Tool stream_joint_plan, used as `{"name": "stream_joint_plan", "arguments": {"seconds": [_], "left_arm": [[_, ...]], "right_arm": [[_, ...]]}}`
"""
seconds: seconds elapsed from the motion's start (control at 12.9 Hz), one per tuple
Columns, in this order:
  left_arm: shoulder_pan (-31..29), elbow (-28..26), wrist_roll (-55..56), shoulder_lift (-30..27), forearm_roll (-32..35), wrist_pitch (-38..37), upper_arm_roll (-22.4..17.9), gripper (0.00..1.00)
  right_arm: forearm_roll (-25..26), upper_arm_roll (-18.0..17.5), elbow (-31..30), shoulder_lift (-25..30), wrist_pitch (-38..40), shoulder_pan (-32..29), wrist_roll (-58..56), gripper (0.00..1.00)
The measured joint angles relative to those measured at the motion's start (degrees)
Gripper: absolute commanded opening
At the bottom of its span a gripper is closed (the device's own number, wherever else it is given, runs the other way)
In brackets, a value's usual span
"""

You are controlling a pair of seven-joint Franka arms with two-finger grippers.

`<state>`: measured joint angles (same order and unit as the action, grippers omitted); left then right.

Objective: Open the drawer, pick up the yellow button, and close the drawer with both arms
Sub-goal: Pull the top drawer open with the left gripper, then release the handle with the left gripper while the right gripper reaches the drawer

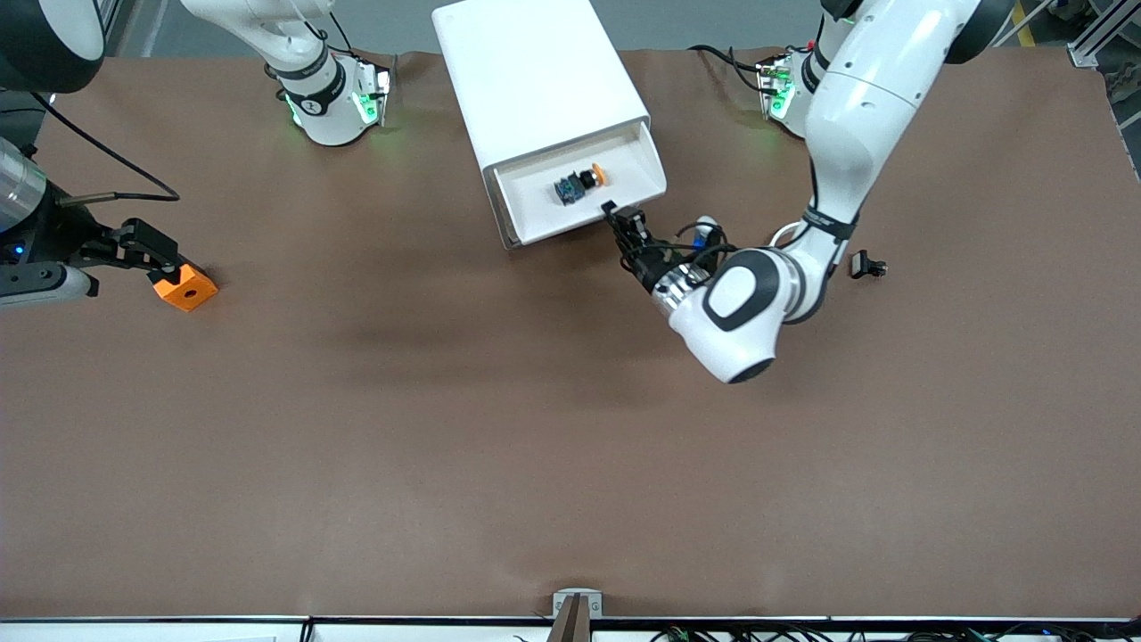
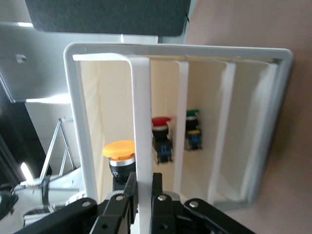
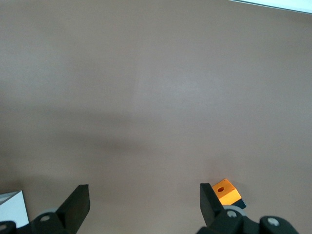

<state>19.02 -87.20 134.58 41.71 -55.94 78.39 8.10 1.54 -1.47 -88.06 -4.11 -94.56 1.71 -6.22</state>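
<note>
The white drawer [image 1: 544,212] stands pulled out of its white cabinet [image 1: 535,80]. Inside lies the button [image 1: 588,178], with an orange-yellow cap on a dark body; the left wrist view shows the button [image 2: 118,152] just past the drawer front. My left gripper [image 1: 612,214] is at the drawer's front, and in its wrist view the left gripper [image 2: 144,179] is shut on the white handle bar [image 2: 141,117]. My right gripper [image 1: 159,259] hangs open by the orange block [image 1: 185,287] at the right arm's end of the table, holding nothing; its wrist view shows the right gripper [image 3: 145,197] with wide-spread fingers.
A small black clip part [image 1: 867,265] lies on the brown table toward the left arm's end. In the left wrist view a red-capped button [image 2: 161,124] and a green-capped button [image 2: 192,117] sit in separate compartments below the drawer. The orange block [image 3: 225,191] lies beside one right fingertip.
</note>
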Motion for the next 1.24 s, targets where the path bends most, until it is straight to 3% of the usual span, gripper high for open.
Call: {"name": "stream_joint_plan", "arguments": {"seconds": [0.23, 0.31, 0.39, 0.93, 1.24], "left_arm": [[-2.8, 0.8, 0.0, 0.0, -0.9, 1.2, 0.0, 0.29], [-3.3, 1.1, 0.0, 0.0, -0.9, 1.5, -0.1, 0.60], [-3.8, 1.4, 0.0, 0.0, -0.9, 1.5, -0.1, 1.00], [-7.0, 7.4, -0.4, 0.0, -1.0, 1.6, -0.4, 1.00], [-12.3, 14.9, -2.8, -0.3, -1.0, 1.6, -1.6, 1.00]], "right_arm": [[0.0, -0.2, 0.1, -0.5, -0.1, 2.9, 0.0, 1.00], [0.0, -0.2, 0.1, -0.8, -0.3, 3.8, 0.1, 1.00], [0.0, -0.2, 0.2, -0.9, -0.4, 4.4, 0.1, 1.00], [-0.1, -0.2, 0.6, -1.0, 4.3, 6.4, 0.6, 1.00], [-0.3, -0.3, 0.6, -1.0, 7.8, 11.3, 15.3, 1.00]]}}
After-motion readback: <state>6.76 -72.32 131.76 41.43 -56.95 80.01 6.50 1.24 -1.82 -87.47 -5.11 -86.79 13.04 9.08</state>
